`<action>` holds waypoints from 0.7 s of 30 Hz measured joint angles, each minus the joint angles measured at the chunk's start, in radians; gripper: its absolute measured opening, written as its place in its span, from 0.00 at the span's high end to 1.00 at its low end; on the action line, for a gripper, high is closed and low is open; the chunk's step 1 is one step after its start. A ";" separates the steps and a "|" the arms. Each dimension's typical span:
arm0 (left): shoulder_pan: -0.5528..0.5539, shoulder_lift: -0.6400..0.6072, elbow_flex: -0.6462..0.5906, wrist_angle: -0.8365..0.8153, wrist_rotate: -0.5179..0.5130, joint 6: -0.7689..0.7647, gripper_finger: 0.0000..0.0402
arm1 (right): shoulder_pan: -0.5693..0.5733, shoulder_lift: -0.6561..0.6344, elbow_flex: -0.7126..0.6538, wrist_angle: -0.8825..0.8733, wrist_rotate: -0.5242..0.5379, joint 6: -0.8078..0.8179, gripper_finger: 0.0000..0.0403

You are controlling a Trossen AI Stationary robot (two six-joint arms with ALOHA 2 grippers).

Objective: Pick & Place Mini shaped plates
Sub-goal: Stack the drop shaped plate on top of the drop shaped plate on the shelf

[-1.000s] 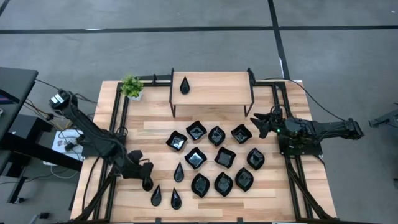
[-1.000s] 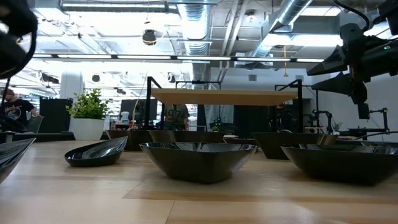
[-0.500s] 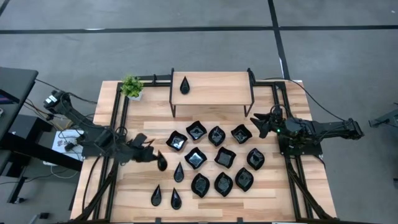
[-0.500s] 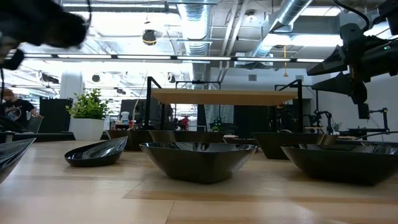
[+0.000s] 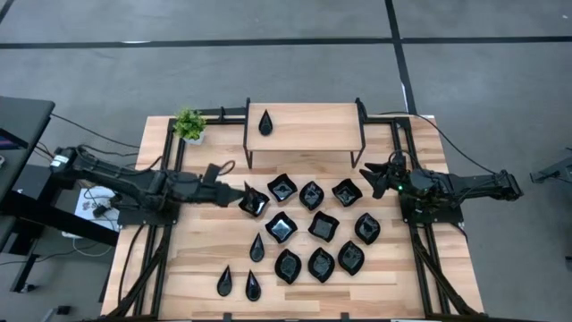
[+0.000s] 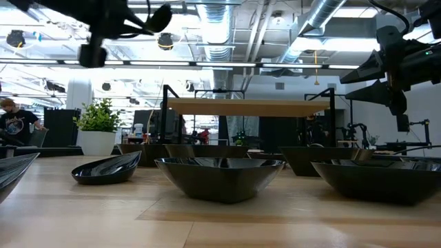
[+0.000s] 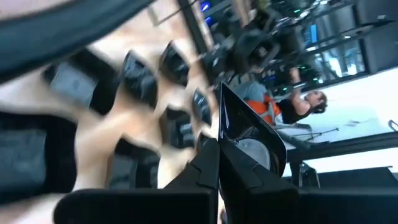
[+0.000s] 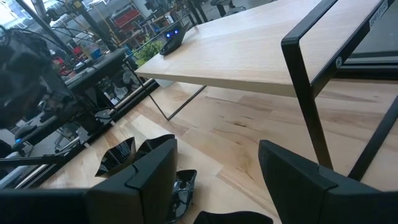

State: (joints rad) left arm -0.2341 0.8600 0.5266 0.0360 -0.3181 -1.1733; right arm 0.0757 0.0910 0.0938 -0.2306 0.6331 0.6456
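Jaws together on the left, clamped on a slim teardrop plate: that is what you carry as your left gripper (image 5: 243, 194) hangs over the table's left half, at the left edge of the cluster of mini shaped plates (image 5: 308, 228).

High view: the shelf (image 5: 304, 127) lies past the gripper, toward the far side and a little to its right, with one teardrop dish (image 5: 265, 122) already on its left end. I judge the coming move turns on that bearing: forward and up onto the wooden top. Your left arm is clearly the nearer one to that end. Your right gripper (image 5: 373, 178) waits at the cluster's right edge, jaws apart and empty. Three more teardrops (image 5: 239, 273) lie at the near left of the table, and a small green plant (image 5: 189, 124) stands just beside the shelf's left end.

Low view: your left gripper (image 6: 131, 17) shows high at the upper left, well above the dishes on the table (image 6: 83, 213), with the shelf (image 6: 248, 107) beyond them. The right gripper (image 6: 375, 72) hangs at the upper right.

Left wrist view: the held teardrop plate (image 7: 249, 134) juts out from between the fingers (image 7: 202, 168), its long axis running on along them, its rounded end nearest the jaws. Blurred dishes lie below it.

Right wrist view: the spread fingers (image 8: 143, 174) frame the wavy-edged plates (image 8: 134, 152), with the shelf and its dish (image 8: 173, 38) farther off.
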 joint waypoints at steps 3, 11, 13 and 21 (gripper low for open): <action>0.055 0.000 0.000 0.074 0.050 0.090 0.99 | 0.000 0.000 0.000 0.000 0.000 0.000 0.45; 0.131 0.000 0.000 0.289 0.193 0.301 0.99 | 0.000 0.000 0.000 0.000 0.000 0.000 0.45; 0.135 0.000 0.000 0.337 0.221 0.334 0.99 | 0.000 0.000 0.000 0.000 0.000 0.000 0.45; 0.135 0.000 0.000 0.441 0.329 0.442 0.99 | 0.000 0.000 0.000 0.000 0.000 0.000 0.45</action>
State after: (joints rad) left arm -0.0990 0.8600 0.5266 0.4772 0.0105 -0.7311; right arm 0.0754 0.0912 0.0938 -0.2305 0.6331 0.6456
